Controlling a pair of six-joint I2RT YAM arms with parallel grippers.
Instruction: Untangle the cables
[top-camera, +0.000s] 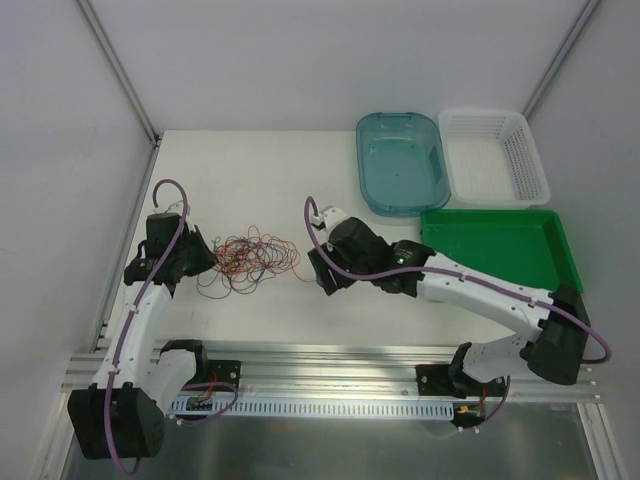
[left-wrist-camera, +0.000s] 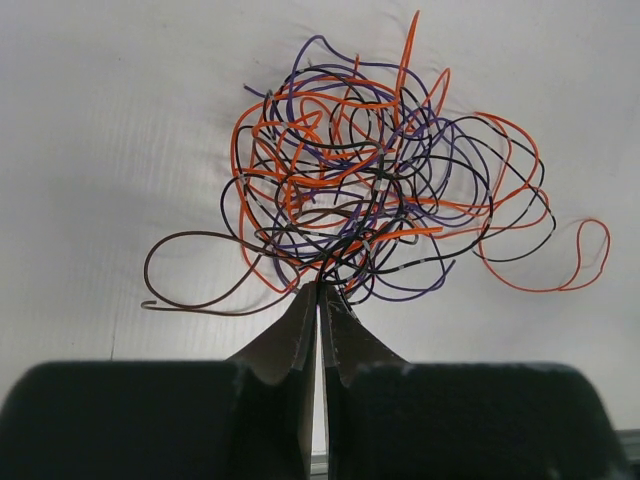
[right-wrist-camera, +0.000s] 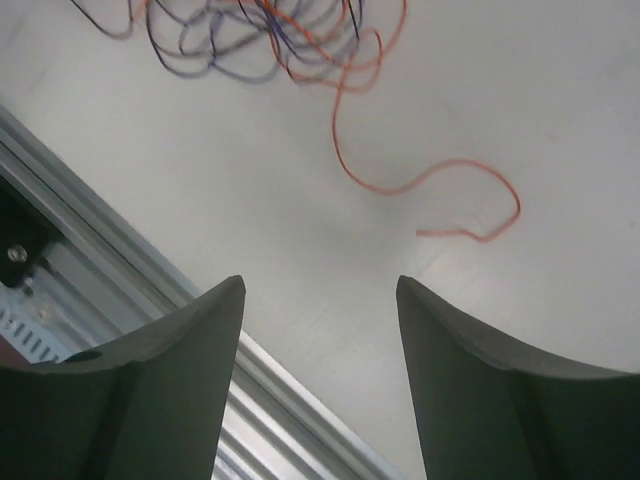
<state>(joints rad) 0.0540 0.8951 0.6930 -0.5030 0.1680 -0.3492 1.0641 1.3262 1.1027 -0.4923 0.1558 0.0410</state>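
While the left gripper (left-wrist-camera: 318, 292) sits with its jaws pressed together, pinching a few strands at the 9 o'clock edge of the cables (top-camera: 250, 262), the right gripper (right-wrist-camera: 320, 284) hangs with jaws spread wide and nothing between them. Bundle lies on the white table (top-camera: 250, 180), toward 9 o'clock of its middle, between the two grippers. Hair-thin wires, orange, black and purple, looped over one another. I judge them very light, springy, and quick to drag the whole clump if one is pulled; nothing fragile, but thin enough to slip from a loose pinch. No real heading to the mass: roughly round, a little wider along the 9-to-3 line from above. Outliers give the useful axes. In the left wrist view a dark brown strand (left-wrist-camera: 190, 234) trails out to 8 o'clock, and an orange loop (left-wrist-camera: 606, 245) reaches to 3 o'clock. Ahead of the right fingers an orange tail (right-wrist-camera: 512, 200) runs down from 12 o'clock, curls, and ends free. Likely the best hold: that free end, drawn toward 3 o'clock against the left pinch.
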